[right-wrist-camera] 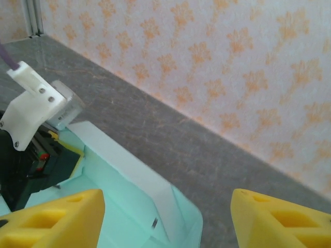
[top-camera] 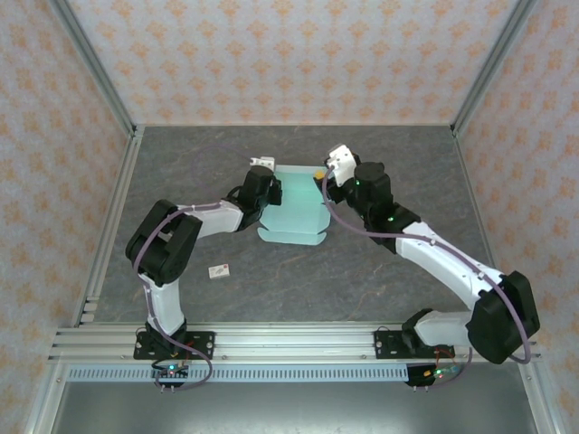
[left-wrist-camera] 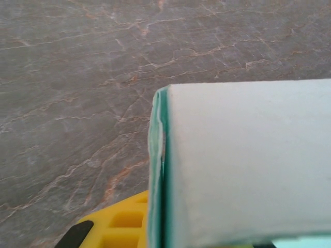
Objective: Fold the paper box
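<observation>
Toward the far middle of the grey marbled table (top-camera: 380,280), the pale mint paper box (top-camera: 294,210) lies mostly flat, with a pale flap folded up along one edge. At its left edge, the left gripper (top-camera: 270,201) is clamped on a folded side flap. Over the box's far right corner, the right gripper (top-camera: 323,173) has its yellow fingers (right-wrist-camera: 57,219) spread wide, holding nothing.

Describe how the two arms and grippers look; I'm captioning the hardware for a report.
The left arm and right arm share white links, black joint housings and a purple cable along each. A white bracket caps each wrist. Their fingers are yellow moulded plastic with hollow recesses.
</observation>
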`<action>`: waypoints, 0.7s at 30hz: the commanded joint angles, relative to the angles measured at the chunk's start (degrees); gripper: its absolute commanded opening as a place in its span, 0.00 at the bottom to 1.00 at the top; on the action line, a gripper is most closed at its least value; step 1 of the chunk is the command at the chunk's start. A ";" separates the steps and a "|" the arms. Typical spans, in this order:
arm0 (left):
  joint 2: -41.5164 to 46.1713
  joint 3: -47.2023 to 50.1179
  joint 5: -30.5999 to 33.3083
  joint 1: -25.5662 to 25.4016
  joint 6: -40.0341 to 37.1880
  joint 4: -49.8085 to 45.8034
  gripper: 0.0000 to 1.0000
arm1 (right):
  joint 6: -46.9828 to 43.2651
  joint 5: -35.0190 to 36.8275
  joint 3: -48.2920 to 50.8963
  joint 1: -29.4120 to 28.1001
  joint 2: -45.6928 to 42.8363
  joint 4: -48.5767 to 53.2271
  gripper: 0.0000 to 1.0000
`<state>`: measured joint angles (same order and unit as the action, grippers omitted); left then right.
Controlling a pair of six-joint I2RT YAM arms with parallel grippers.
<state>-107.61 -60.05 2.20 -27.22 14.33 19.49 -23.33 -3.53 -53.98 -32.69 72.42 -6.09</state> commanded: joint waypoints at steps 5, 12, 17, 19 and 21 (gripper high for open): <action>3.83 4.75 4.83 0.07 2.22 1.21 0.00 | 35.57 1.17 -15.91 0.31 7.17 26.28 0.65; 6.24 7.05 6.67 -0.58 1.19 1.61 0.00 | 43.55 1.25 -26.54 -1.91 16.72 35.39 0.63; 6.27 7.10 7.09 -1.07 0.80 1.70 0.00 | 45.52 -0.22 -30.14 -1.90 21.86 37.01 0.62; 6.27 7.19 7.11 -1.18 0.68 1.93 0.00 | 45.56 -0.88 -31.68 -1.87 23.75 37.43 0.62; 6.35 7.17 7.13 -1.32 0.55 2.06 0.00 | 45.58 -0.49 -32.96 -1.81 25.13 38.04 0.62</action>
<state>-103.11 -53.17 6.94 -28.12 15.33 19.99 20.27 -4.10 -83.85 -34.48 96.49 29.02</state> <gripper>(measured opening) 0.104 0.623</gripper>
